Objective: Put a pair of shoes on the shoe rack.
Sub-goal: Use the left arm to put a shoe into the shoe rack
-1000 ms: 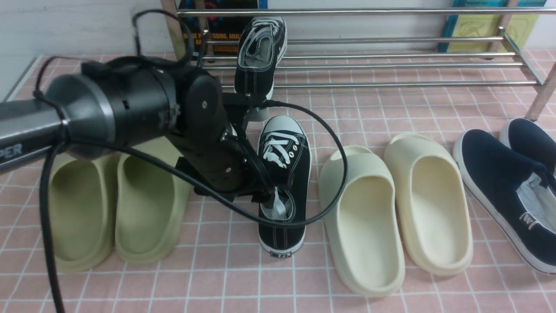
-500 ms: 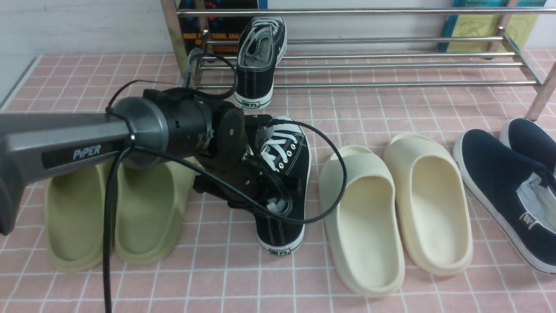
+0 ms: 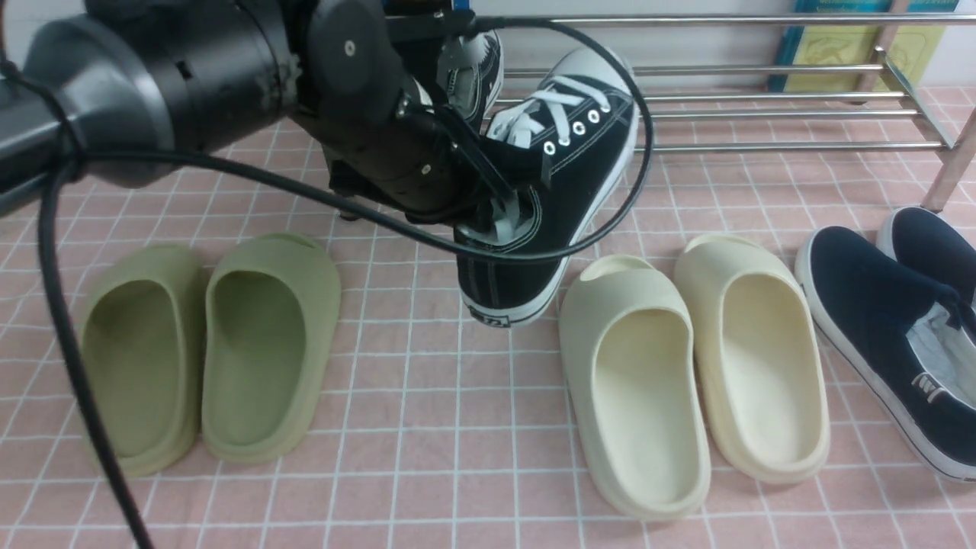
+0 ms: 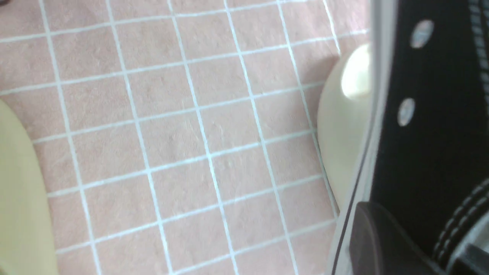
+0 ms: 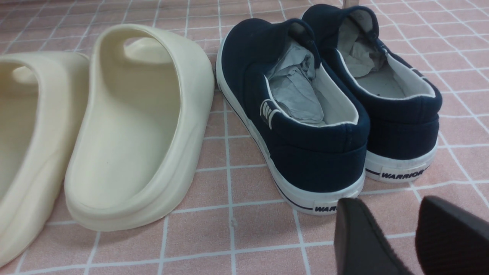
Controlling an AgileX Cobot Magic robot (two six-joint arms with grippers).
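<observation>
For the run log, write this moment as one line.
left gripper: shut on lifted black sneaker | other black sneaker: on shoe rack | right gripper: empty

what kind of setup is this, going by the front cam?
Probably a staged shoe-tidying test area: a steel-tube rack, pairs of foam slides and navy slip-ons lined up on a pink grid-patterned surface.

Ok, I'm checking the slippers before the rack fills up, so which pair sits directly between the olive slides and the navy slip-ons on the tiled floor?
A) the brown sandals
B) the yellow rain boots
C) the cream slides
C: in the front view the cream slides lie on the tiles with the olive slides to their left and the navy slip-ons to their right.
</observation>
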